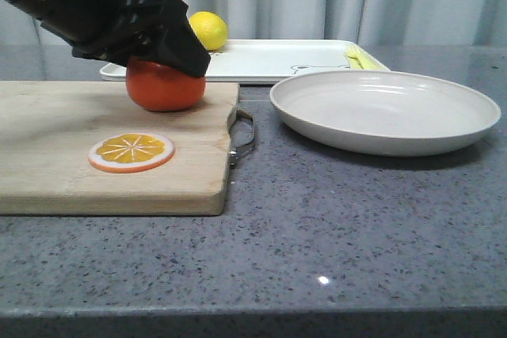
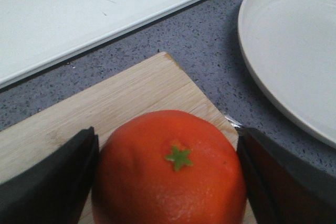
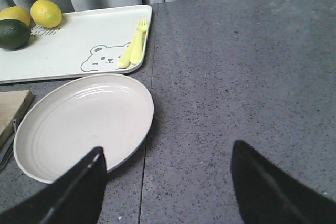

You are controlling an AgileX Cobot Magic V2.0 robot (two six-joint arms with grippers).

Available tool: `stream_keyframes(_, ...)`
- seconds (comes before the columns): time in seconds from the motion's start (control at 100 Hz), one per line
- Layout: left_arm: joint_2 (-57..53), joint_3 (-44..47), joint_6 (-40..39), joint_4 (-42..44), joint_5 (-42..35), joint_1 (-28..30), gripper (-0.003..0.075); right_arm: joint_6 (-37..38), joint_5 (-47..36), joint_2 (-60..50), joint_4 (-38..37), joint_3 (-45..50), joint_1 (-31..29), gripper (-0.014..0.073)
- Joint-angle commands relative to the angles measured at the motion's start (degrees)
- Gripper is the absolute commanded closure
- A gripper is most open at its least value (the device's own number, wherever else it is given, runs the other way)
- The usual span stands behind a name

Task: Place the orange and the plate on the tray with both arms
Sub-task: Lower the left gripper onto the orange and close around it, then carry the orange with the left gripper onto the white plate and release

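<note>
Fingers of the left end effector squeeze the orange on the board; the right end effector hangs open near the plate.

Deep-orange orange; off-white plate; white tray, bear outline.

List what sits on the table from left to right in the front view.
orange slice → orange under the left pincer → lemon → plate
</note>
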Motion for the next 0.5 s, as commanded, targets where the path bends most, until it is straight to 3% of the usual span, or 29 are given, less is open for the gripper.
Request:
stream_keyframes(0.0, -2.04, -1.04, -0.23, -1.24, -0.10, -0.52, 0.0400, -0.17, -3.92, 1.08, -0.59, -1.89, -0.23, 0.0083)
stream_keyframes(0.17, -2.04, -1.04, -0.23, -1.35, 0.05, -0.52, 0.0500, -0.17, -3.92, 1.08, -0.64, -1.89, -0.23, 0.0083)
stream_keyframes(0.49, -4.37, -4.47, -0.23, -1.81, 4.77, -1.19, 0.0511, -0.17, -3.92, 1.08, -0.64, -1.89, -0.23, 0.0083)
